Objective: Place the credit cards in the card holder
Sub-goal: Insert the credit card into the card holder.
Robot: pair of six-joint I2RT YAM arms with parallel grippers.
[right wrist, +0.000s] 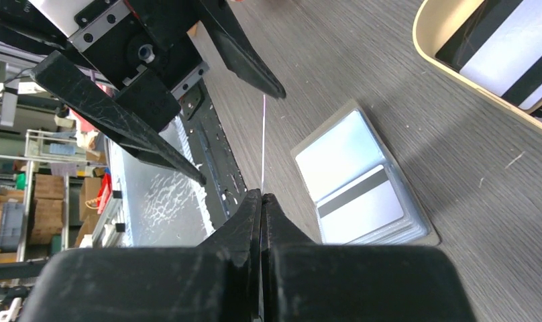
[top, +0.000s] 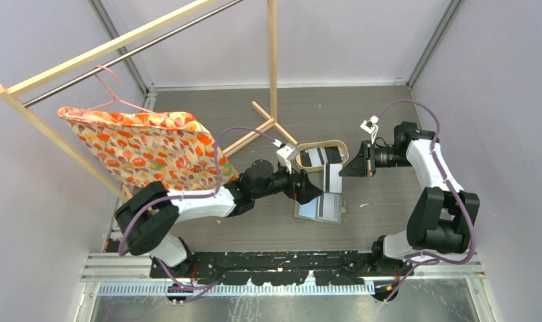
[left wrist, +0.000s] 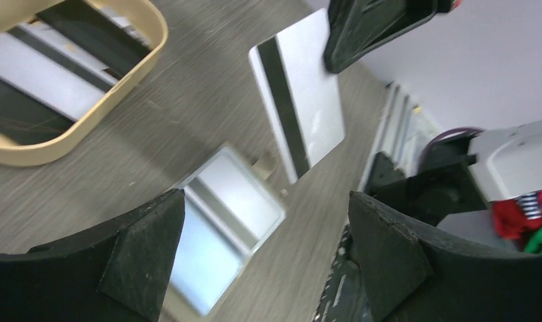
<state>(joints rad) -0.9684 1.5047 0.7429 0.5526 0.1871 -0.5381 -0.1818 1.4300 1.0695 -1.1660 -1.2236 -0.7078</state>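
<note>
The card holder (top: pixel 318 208) (left wrist: pixel 221 221) (right wrist: pixel 362 181) lies open on the table, with a white, dark-striped card in one clear slot. My right gripper (top: pixel 342 171) (right wrist: pixel 261 196) is shut on a white credit card (top: pixel 333 178) (left wrist: pixel 298 100) with a black stripe. It holds the card on edge above the holder, and the card shows as a thin line (right wrist: pixel 263 141) in the right wrist view. My left gripper (top: pixel 314 191) (left wrist: pixel 265 198) stands open just left of that card with nothing in it. More credit cards (top: pixel 315 157) (left wrist: pixel 33 74) (right wrist: pixel 510 54), white and dark, lie in the oval wooden tray (top: pixel 342 144) (left wrist: pixel 147 40) (right wrist: pixel 456 74).
A wooden clothes rack crosses the back left, its foot (top: pixel 268 124) resting on the table behind the tray. A floral cloth (top: pixel 147 144) hangs from a pink hanger beside my left arm. Grey walls close in the table on three sides.
</note>
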